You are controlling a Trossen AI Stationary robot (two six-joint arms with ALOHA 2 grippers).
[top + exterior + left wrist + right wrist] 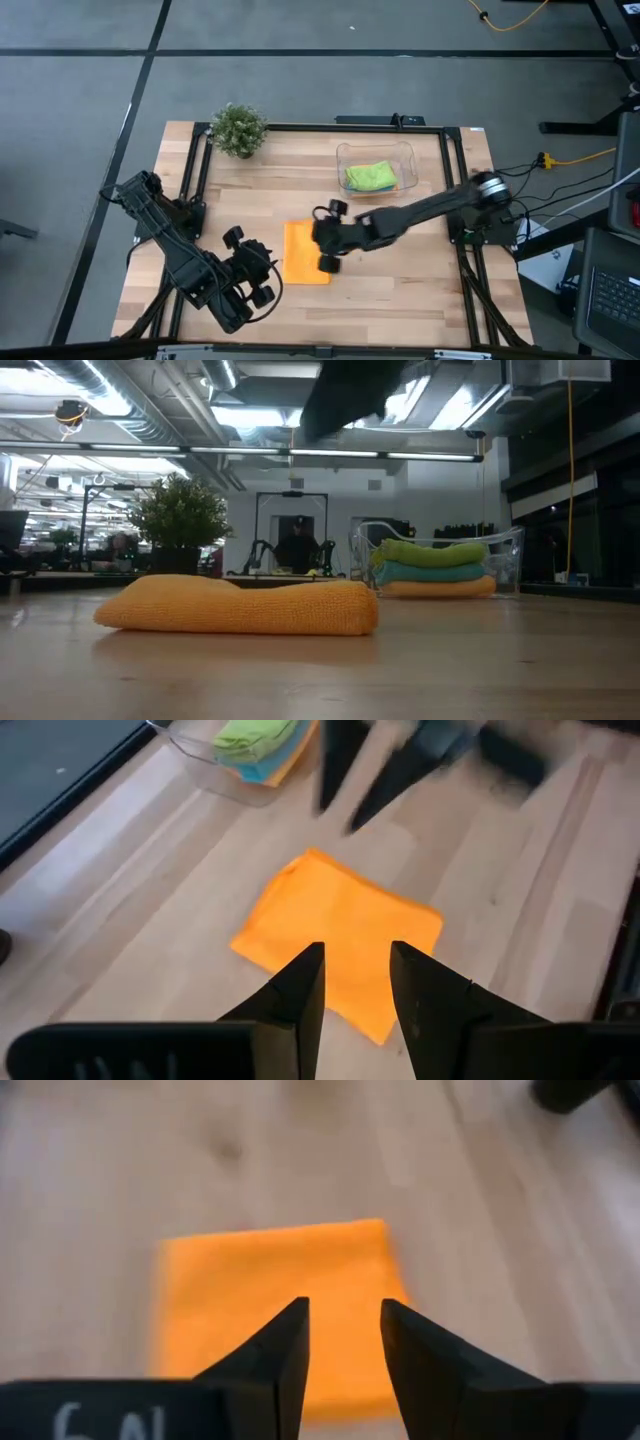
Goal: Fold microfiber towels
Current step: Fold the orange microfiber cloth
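Folded orange towel (304,252) flat on the desk (400,290).
We note both arms above it: left gripper (355,982) and right gripper (342,1338) jaws parted, holding nothing.

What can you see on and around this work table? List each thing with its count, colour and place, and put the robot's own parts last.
Orange towel: one, orange, folded flat on the table's middle, nothing holding it.
Folded towels in the tub: three stacked, lime green on top, teal blue in the middle, orange at the bottom.
Tub: one, clear plastic, on the table's far right part.
Potted plant: one, green, at the far left corner.
Table: one, light wood with a black frame.
Left gripper: dark, empty, jaws apart, to the left of the orange towel.
Right gripper: dark, empty, jaws apart, above the orange towel's right edge.
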